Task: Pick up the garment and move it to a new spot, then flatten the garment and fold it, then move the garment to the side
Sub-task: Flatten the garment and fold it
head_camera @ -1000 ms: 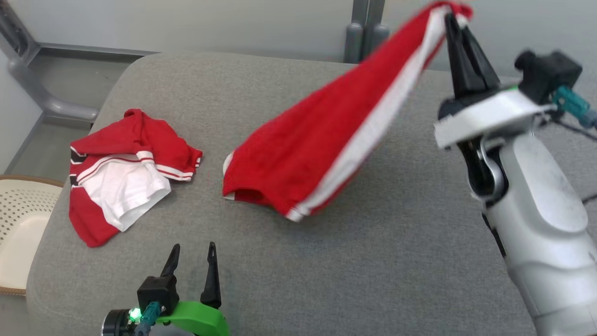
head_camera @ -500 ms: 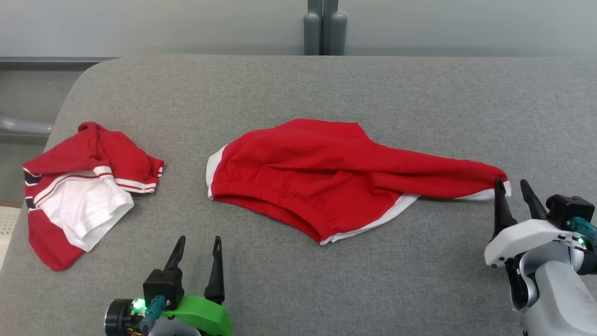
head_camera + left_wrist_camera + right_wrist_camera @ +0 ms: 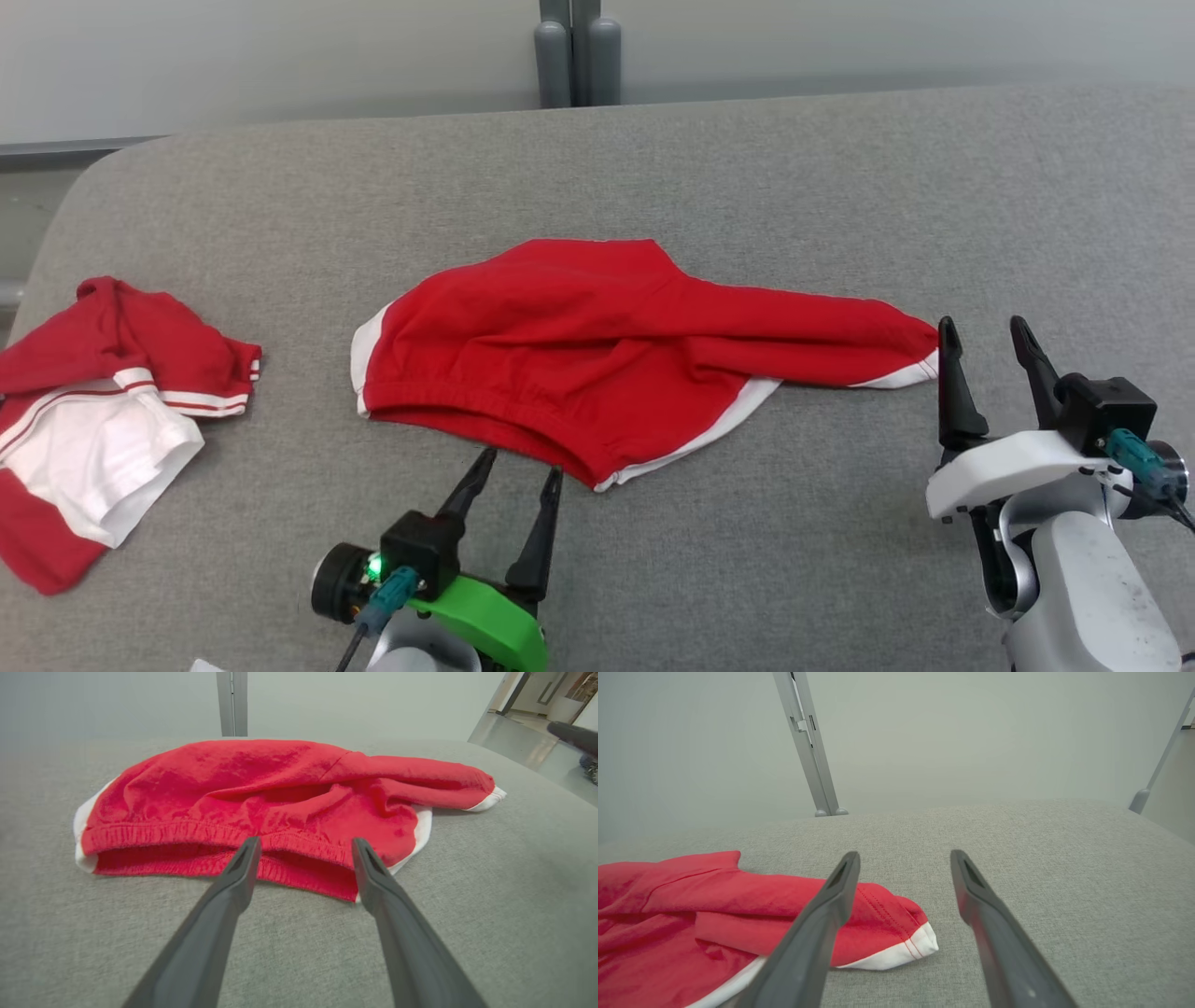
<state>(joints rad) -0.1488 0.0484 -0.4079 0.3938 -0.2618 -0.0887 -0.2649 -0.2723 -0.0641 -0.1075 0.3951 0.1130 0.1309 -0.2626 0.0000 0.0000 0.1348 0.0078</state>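
The garment, red shorts with white trim, lies crumpled in the middle of the grey cushioned surface. Its elastic waistband faces the front and one leg stretches out to the right. My left gripper stands open just in front of the waistband, with nothing between its fingers. My right gripper is open just right of the leg's white hem and holds nothing. In the right wrist view the left finger overlaps the hem; contact is unclear.
A second red and white garment lies bunched at the far left edge of the surface. A grey post stands behind the back edge. Bare grey surface stretches to the right and behind the shorts.
My right gripper, which held the shorts' leg up in the air, came down, opened and let go. The shorts now lie on the surface. The left gripper has moved up to the waistband; the camera has shifted.
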